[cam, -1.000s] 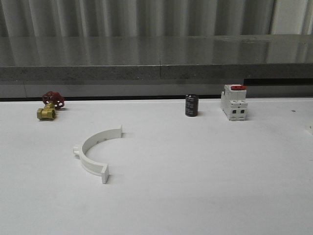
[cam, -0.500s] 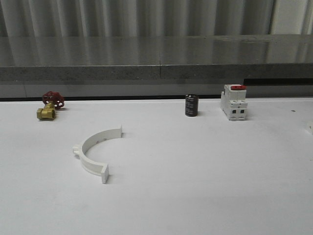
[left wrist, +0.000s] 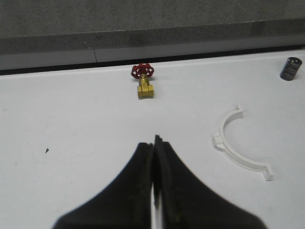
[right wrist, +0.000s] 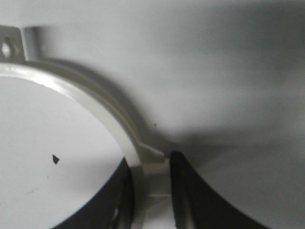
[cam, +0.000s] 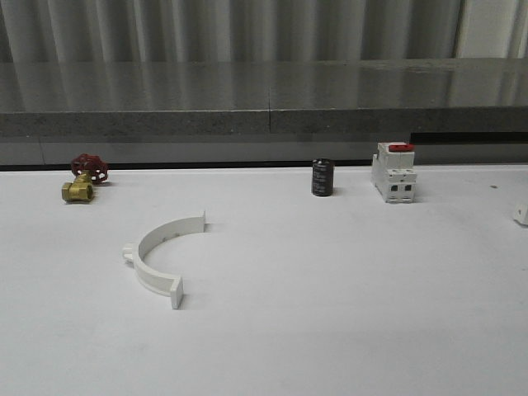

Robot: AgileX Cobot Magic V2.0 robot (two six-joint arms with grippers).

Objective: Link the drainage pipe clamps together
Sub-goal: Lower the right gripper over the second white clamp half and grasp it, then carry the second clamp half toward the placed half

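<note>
While the right gripper pinches one white plastic semicircular half-ring at the middle of its arc, its dark fingers on either side of the band, the left gripper hangs over bare table with its jaws pressed together and nothing between them. The held clamp looks lifted a little off the surface, though the close, blurred wrist view leaves that uncertain; one flat end tab with a hole shows at the far end of the arc.

The step in hand seems to be bringing this half across to its mate. To do it well, the grip should stay centred so the arc does not swing, and the open side should turn to face the other half's open side, so that tab meets tab squarely.

The second white plastic half-ring lies flat on the white table, left of centre, well apart from everything else. Farther back stand a small brass valve with a red handwheel, a short black cylinder and a white boxy breaker with a red top. Behind the table runs a grey stone-like ledge, with pale corrugated panels beyond.
</note>
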